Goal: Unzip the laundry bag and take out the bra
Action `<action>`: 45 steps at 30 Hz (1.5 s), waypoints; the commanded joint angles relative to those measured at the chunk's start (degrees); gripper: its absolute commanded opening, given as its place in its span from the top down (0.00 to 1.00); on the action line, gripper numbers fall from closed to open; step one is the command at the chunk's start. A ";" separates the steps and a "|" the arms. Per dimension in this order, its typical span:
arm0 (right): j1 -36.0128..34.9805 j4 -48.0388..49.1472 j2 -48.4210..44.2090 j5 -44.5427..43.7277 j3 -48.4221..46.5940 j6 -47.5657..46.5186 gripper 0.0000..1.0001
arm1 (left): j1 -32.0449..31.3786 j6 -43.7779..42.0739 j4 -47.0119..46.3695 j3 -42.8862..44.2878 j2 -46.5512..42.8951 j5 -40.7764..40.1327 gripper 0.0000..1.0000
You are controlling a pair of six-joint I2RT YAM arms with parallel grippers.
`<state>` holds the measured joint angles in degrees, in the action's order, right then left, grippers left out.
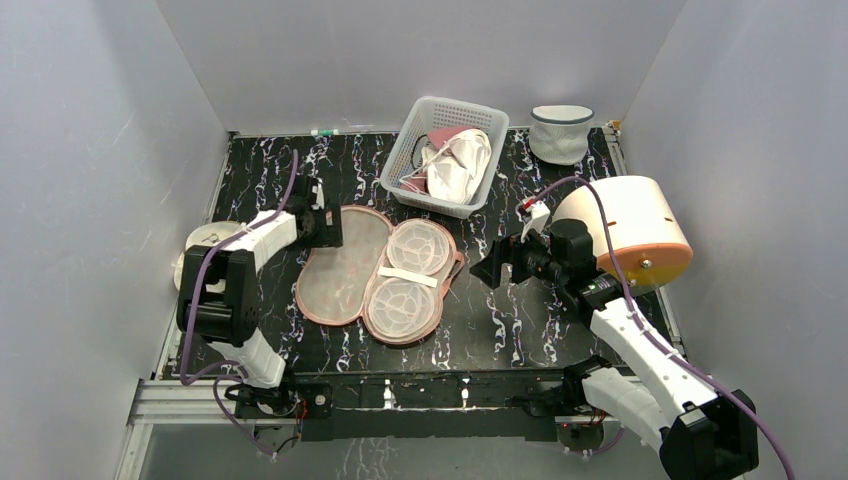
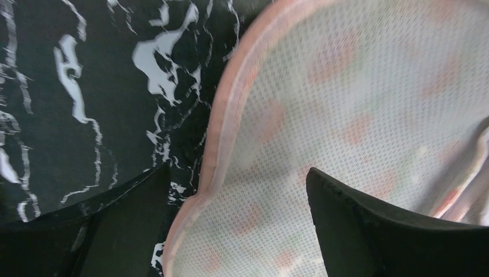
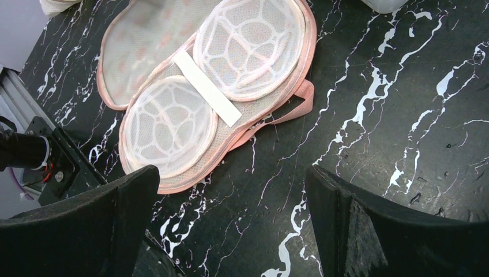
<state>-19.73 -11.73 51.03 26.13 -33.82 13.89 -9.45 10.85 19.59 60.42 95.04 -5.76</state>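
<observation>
The peach-pink laundry bag [image 1: 345, 265] lies unzipped and opened flat at the table's middle. Its left half shows a mesh inner face [image 2: 346, 115]. Its right half [image 3: 254, 40] carries two white mesh domes with a white strip between them. A white bra [image 1: 455, 165] lies in the basket at the back, next to something pink. My left gripper [image 1: 325, 225] is open, and its fingers straddle the salmon trim [image 2: 222, 133] at the bag's left edge. My right gripper [image 1: 487, 268] is open and empty above bare table, right of the bag [image 3: 230, 173].
A white slotted basket [image 1: 400, 150] stands behind the bag. A white mesh tub with a dark rim [image 1: 560, 135] is at the back right. A cream round case with an orange face [image 1: 625, 230] sits behind my right arm. A round white object [image 1: 205, 245] is at the left edge.
</observation>
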 commanded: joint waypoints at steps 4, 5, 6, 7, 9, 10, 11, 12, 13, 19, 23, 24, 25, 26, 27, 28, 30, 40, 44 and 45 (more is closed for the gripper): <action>0.13 3.62 -0.62 1.14 0.00 0.33 0.02 | 0.35 -3.66 -10.24 -5.73 -1.33 7.62 0.18; 0.13 3.64 -0.64 1.18 -0.01 0.31 0.02 | 0.44 -3.82 -10.57 -5.84 -0.65 7.45 0.20; 0.13 3.64 -0.58 1.26 -0.01 0.30 0.02 | 0.48 -3.96 -10.71 -5.85 0.10 7.39 0.25; 0.14 3.64 -0.58 1.19 0.01 0.28 0.02 | 0.51 -3.95 -10.46 -5.61 0.92 7.30 0.29; 0.16 3.64 -0.66 1.13 -0.01 0.30 0.02 | 0.49 -3.47 -8.86 -4.68 1.90 6.60 0.40; 0.13 3.64 -0.78 1.12 0.04 0.32 0.02 | 0.49 -3.08 -7.94 -4.26 1.98 5.90 0.45; 0.15 3.64 -0.82 1.12 0.00 0.33 0.02 | 0.44 -2.75 -6.91 -4.02 1.64 5.03 0.50; 0.15 3.62 -0.84 1.16 0.01 0.24 0.02 | 0.44 -2.43 -5.98 -3.93 1.00 4.37 0.56; 0.13 3.64 -0.85 1.13 0.00 0.19 0.02 | 0.41 -2.21 -5.18 -3.84 0.14 4.18 0.62; 0.13 3.60 -0.17 1.43 -0.08 0.36 0.02 | -0.02 -0.14 1.28 -2.16 -6.46 4.30 1.00; 0.13 3.64 0.20 1.42 -0.16 0.39 0.02 | -0.23 0.86 5.09 -2.29 -12.95 7.75 1.00; 0.19 3.60 0.29 1.40 -0.14 0.35 0.02 | -0.41 0.93 6.19 -2.05 -14.28 8.91 1.00; 0.13 3.58 0.38 1.24 -0.18 0.35 0.02 | -0.70 0.82 7.40 -1.50 -15.57 9.97 1.00; 0.13 3.56 0.49 1.24 -0.27 0.35 0.02 | -1.03 0.87 8.95 -0.66 -16.27 10.27 1.00; 0.13 3.55 0.60 1.10 -0.25 0.37 0.02 | -1.75 1.17 10.31 0.20 -17.20 10.48 1.00; 0.13 3.55 0.65 1.14 -0.25 0.35 0.02 | -2.80 1.57 11.81 1.23 -18.35 10.97 1.00; 0.13 3.54 0.87 1.00 -0.27 0.36 0.02 | -5.36 2.66 14.32 3.34 -19.26 10.87 1.00; 0.18 3.08 1.14 0.92 -0.59 0.29 0.02 | -25.64 13.90 11.95 10.23 -11.99 6.51 1.00; 0.14 3.08 1.07 0.84 -0.56 0.29 0.02 | -30.54 16.19 10.46 12.69 -3.68 5.75 1.00; 0.14 3.08 1.09 0.85 -0.53 0.35 0.02 | -31.50 16.67 9.89 13.33 -2.05 6.22 1.00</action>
<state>-19.73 -11.75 52.25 26.94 -33.82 14.04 -37.85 23.46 30.11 70.91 87.24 1.06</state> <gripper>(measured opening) 0.980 0.019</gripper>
